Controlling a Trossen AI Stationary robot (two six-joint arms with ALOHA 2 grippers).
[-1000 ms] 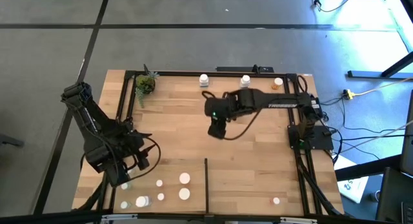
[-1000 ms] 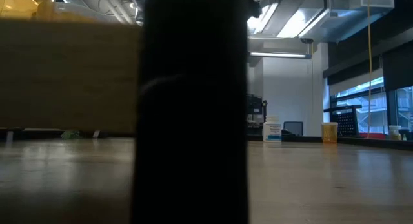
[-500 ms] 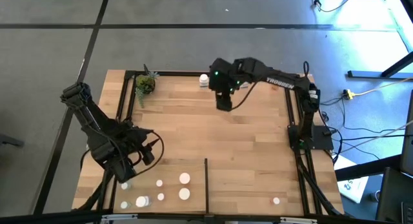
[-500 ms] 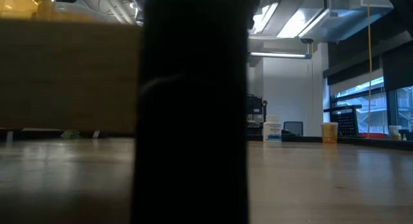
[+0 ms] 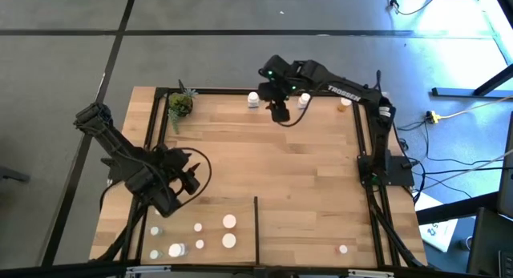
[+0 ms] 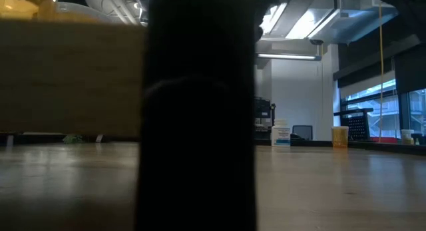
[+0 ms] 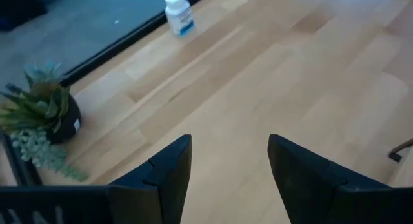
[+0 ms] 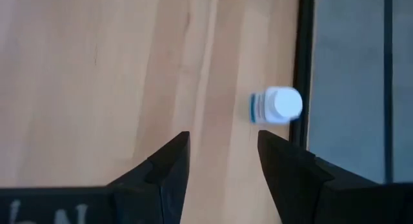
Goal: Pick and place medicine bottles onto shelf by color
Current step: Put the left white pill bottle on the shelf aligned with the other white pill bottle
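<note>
Several small white-capped medicine bottles (image 5: 229, 240) stand on their bases at the shelf's near left. One more (image 5: 343, 249) stands at the near right. Along the far bar stand two white bottles (image 5: 253, 98) (image 5: 304, 100) and an orange one (image 5: 345, 103). The shelf (image 5: 304, 182) is light wood framed in black bars. My right gripper (image 5: 278, 111) hangs open over the far edge between the two white bottles. In its wrist view (image 8: 219, 162) one white bottle (image 8: 274, 106) stands just ahead, untouched. My left gripper (image 5: 189, 175) (image 7: 229, 166) hovers open over the left side, with nothing between its fingers.
A small potted plant (image 5: 179, 106) sits in the far left corner. A thin black divider strip (image 5: 256, 226) runs in from the near edge. A dark upright shape (image 6: 200, 111) blocks the middle of the low view. Bare wood lies across the table's centre.
My right gripper has swept from the table's middle to the far edge, rolling about its own axis on the way, and stayed open. My left gripper has swung a little toward the table's middle. No bottle has moved.
</note>
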